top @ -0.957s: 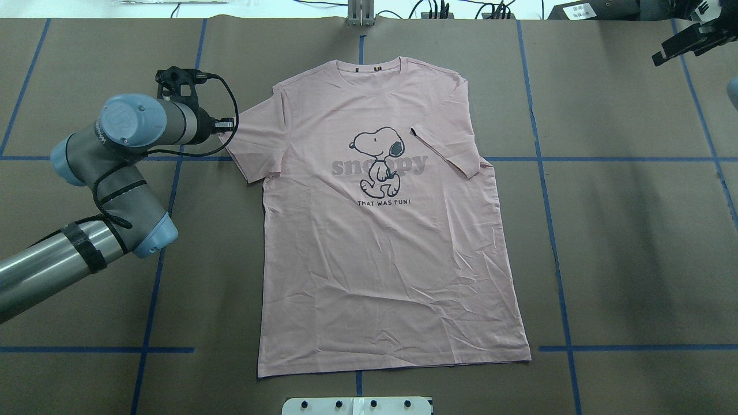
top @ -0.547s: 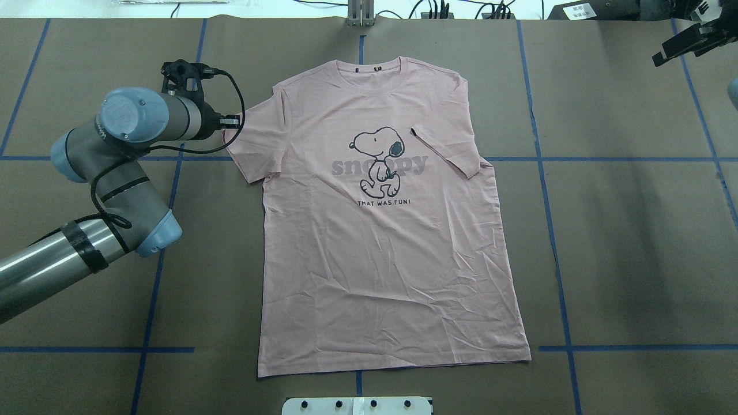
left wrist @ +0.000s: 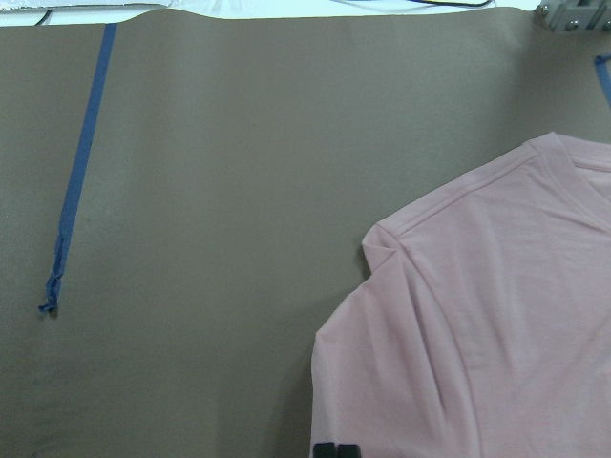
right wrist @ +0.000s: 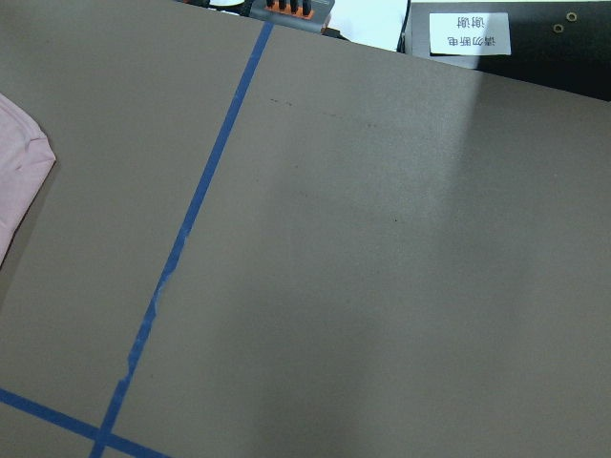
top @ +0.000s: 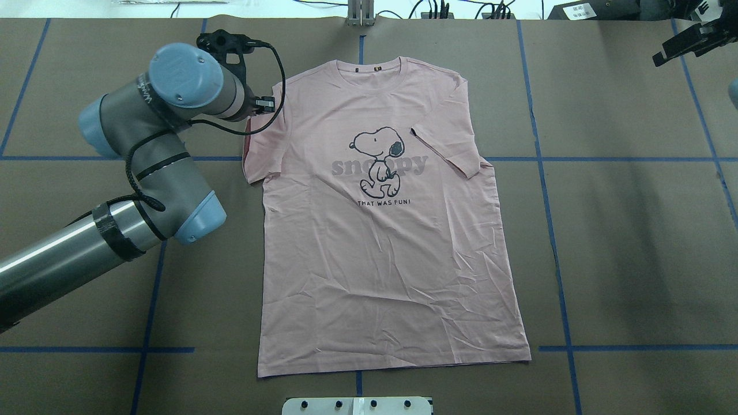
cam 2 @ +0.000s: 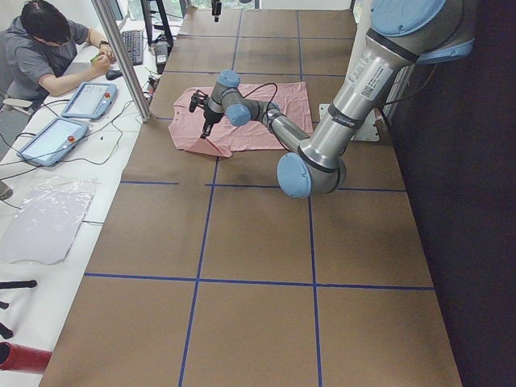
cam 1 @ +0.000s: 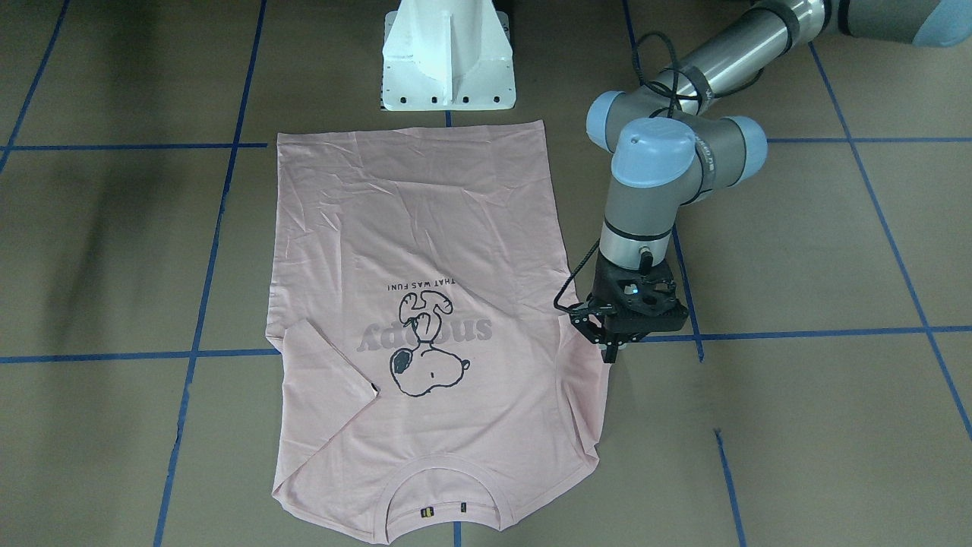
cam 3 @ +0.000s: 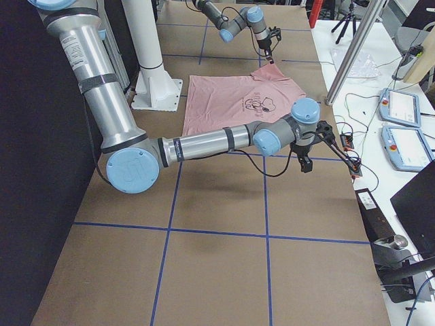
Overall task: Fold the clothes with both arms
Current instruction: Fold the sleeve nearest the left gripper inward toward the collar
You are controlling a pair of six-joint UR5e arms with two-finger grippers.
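The pale pink Snoopy T-shirt (top: 380,259) lies flat and print up on the brown table, collar at the far edge; it also shows in the front view (cam 1: 425,213). The sleeve on the overhead view's right (top: 447,147) is folded in over the chest. My left gripper (top: 255,115) is shut on the other sleeve's edge (left wrist: 382,382) and holds it raised and drawn toward the body, with the darker underside showing. It also shows in the front view (cam 1: 610,355). My right gripper (top: 660,57) hovers far off at the table's back right corner, holding nothing; it is open.
The white pedestal base (cam 1: 448,68) stands at the shirt's hem side. Blue tape lines (top: 542,173) cross the table. An operator (cam 2: 48,48) sits at a side bench with tablets (cam 2: 89,98) beyond the far edge.
My left arm has moved away from me and toward the shirt's middle, taking the sleeve edge with it, so the sleeve now stands pulled in against the body. The right arm has not moved.
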